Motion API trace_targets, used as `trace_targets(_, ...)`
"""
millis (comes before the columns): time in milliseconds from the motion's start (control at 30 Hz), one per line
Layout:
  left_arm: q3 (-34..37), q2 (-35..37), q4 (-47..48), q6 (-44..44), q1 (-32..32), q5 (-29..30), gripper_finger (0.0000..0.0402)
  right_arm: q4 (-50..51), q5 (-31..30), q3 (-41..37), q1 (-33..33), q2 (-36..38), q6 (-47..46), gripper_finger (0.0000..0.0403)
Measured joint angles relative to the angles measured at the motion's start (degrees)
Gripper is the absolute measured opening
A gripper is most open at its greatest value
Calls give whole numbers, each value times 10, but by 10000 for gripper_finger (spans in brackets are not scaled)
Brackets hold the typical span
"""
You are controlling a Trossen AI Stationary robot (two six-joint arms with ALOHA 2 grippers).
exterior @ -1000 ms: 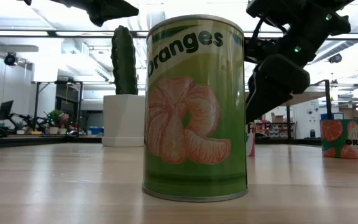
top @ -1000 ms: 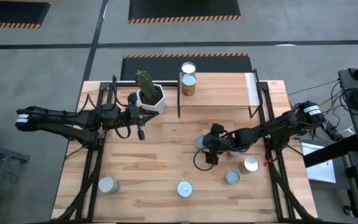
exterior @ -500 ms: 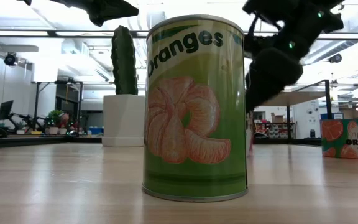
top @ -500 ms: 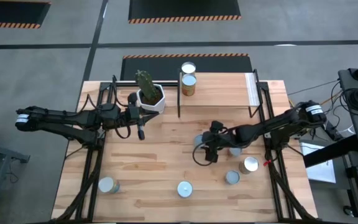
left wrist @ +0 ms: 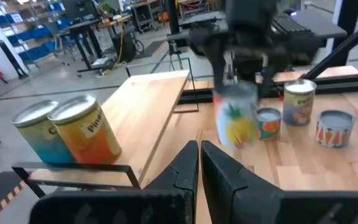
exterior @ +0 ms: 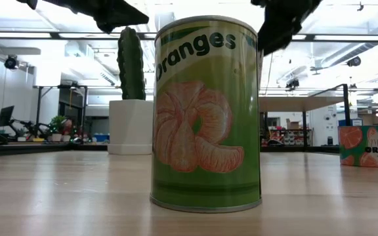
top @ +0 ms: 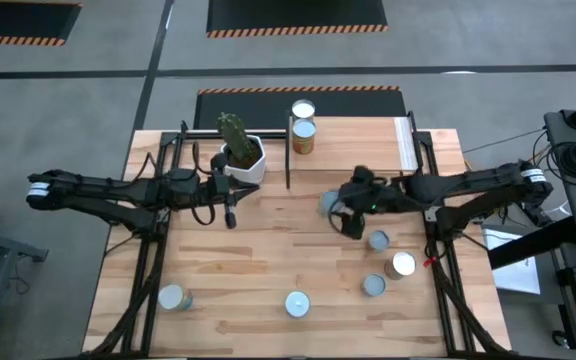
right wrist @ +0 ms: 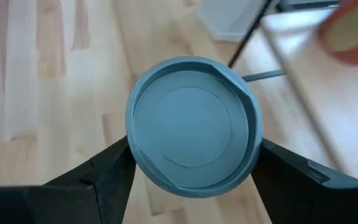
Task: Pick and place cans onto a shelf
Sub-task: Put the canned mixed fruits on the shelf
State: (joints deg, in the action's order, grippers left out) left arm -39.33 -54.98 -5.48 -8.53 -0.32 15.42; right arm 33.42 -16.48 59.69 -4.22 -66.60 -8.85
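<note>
My right gripper [top: 336, 208] is shut on a can [right wrist: 193, 134] with a grey-blue top and a yellow-printed side [left wrist: 237, 121], in the air near the shelf's front edge. The shelf [top: 353, 150], a light wooden board on a black frame, stands at the far middle. Two cans [top: 303, 110] [top: 304, 135] stand on its left end and also show in the left wrist view [left wrist: 86, 130]. My left gripper [top: 230, 212] is shut and empty, hanging near the cactus pot [top: 240, 155]. My right gripper pinches the can's round side just below the top rim [right wrist: 135, 149] between its two fingers [right wrist: 114, 171], one on each side. The fingers come from above, pointing down. The can hangs about upright below them, lifted clear of the table.
Three cans [top: 378, 240] [top: 403, 264] [top: 372, 285] stand on the table at the right. One can [top: 297, 303] stands at the near middle, large in the low view [exterior: 205, 111]. Another [top: 172, 297] stands at the near left. Black shelf legs [top: 288, 165] stand beside the held can.
My right gripper has risen with the can, lifting it clear of the table, and has carried it toward the far edge and the shelf.
</note>
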Motion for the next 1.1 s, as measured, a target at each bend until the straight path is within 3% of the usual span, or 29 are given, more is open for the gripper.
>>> trace_targets(367,0,-19,-12,1,0,0,1,104,2,56,135,52,83,273)
trace_targets(700,0,-18,-14,1,0,0,1,109,81,49,262,45,144,273)
trace_targets(1100,0,-17,-14,1,0,0,1,103,92,53,299,27,171,286)
